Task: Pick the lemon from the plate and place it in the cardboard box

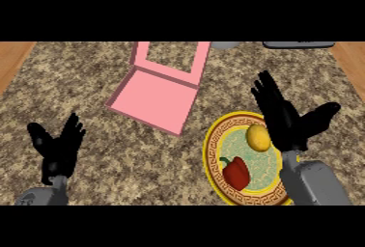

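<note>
A yellow lemon [258,137] lies on the upper part of a round plate [215,157] with a yellow and brown patterned rim, at the lower right. Below it on the same plate is a red bell pepper [236,172]. My right hand [285,120] is open, fingers straight, just right of the lemon and over the plate's right side, apart from the fruit. A pink open box [153,99] with its lid raised at the back sits up and left of the plate. My left hand [58,149] rests open at the lower left, fingers up.
The speckled granite counter [85,87] spreads between wooden strips at the left and right edges. A grey round object [224,45] and a dark flat object [299,44] show at the far edge.
</note>
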Available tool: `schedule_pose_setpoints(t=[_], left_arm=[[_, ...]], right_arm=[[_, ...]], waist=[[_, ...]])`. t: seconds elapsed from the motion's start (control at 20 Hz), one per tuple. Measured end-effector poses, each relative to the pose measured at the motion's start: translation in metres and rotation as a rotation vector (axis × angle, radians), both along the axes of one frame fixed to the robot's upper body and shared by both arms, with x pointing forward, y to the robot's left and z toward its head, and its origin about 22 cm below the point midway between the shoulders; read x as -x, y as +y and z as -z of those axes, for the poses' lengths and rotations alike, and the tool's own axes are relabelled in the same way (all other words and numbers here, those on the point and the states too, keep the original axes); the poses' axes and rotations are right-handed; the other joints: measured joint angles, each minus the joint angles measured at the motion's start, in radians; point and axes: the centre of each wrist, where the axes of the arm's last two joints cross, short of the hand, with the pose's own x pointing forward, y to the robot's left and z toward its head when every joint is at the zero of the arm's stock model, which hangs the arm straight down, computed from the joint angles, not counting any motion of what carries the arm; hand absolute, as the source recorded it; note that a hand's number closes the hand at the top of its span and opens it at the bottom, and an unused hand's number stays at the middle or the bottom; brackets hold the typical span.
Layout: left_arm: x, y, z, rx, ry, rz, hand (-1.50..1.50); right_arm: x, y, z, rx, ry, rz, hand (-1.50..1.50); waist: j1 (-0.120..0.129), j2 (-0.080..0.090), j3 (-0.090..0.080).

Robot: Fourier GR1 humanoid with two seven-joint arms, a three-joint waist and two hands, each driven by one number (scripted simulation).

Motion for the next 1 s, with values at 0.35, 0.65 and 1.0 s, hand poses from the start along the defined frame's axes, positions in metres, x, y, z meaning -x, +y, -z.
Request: schedule_pose_setpoints(t=[0.35,0.65,1.0], left_arm=[[-0.025,0.002,-0.062,-0.262,-0.314,0.291,0.0],[-0.027,-0.01,-0.087,-0.362,-0.468,0.525,0.0],[-0.027,-0.014,-0.092,-0.388,-0.522,0.627,0.0]], right_arm=[[-0.003,-0.073,-0.068,0.316,-0.28,0.141,-1.5],[0.027,-0.141,-0.083,0.668,-0.355,0.21,-1.5],[0.056,-0.164,-0.099,0.977,-0.445,0.082,-1.5]], waist=[[-0.053,0.004,-0.01],[-0.039,0.021,-0.009],[-0.005,0.032,-0.009]])
